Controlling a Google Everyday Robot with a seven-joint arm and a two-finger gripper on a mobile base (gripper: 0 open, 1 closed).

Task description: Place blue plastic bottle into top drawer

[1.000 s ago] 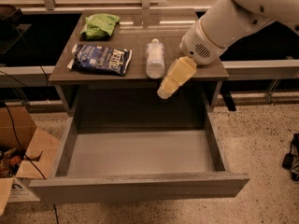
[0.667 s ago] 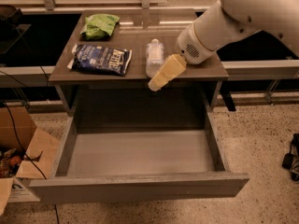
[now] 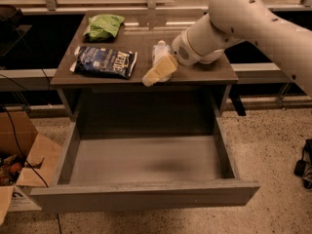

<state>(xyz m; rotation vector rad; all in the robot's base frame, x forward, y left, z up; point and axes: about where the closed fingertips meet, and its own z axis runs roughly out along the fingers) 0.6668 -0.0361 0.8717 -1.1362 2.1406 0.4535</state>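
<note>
The blue plastic bottle [image 3: 159, 52] is pale and clear with a white cap. It lies on the dark table top near the middle, partly hidden by my gripper. My gripper [image 3: 157, 72] has cream-coloured fingers and hangs over the bottle's near end, at the table's front edge. The top drawer [image 3: 146, 194] is pulled fully open below the table, with a grey front panel and nothing on its light grey floor.
A dark blue chip bag [image 3: 105, 61] lies at the table's left front. A green bag [image 3: 103, 26] lies at the back left. An open cardboard box [image 3: 19, 165] stands on the floor left of the drawer. A black object [image 3: 303, 165] sits on the floor at the right.
My gripper has moved left and toward the bottle, from right of it to over its near end. The bottle and drawer have not moved.
</note>
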